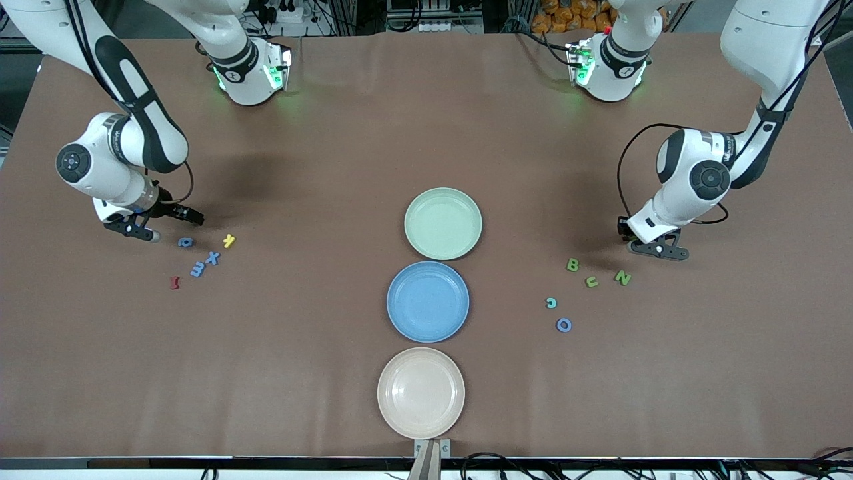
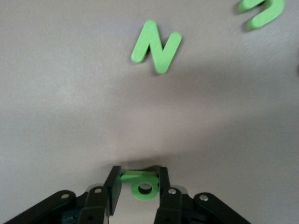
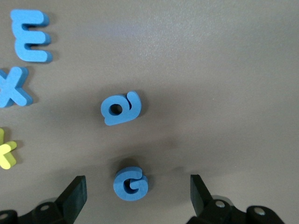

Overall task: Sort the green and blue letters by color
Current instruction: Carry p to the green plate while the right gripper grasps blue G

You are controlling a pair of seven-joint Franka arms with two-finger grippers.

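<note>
Near the green N [image 2: 156, 45], left end effector [image 2: 140, 186] pinches green P [image 2: 142, 185] — right end effector [image 3: 138, 191] spread around blue G [image 3: 130, 183] on the worktop [image 1: 320, 167].

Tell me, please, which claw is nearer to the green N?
Left. The left claw sits just beside the green N, shut on a green P. The right claw is open around a blue G at the table's right-arm end.
</note>
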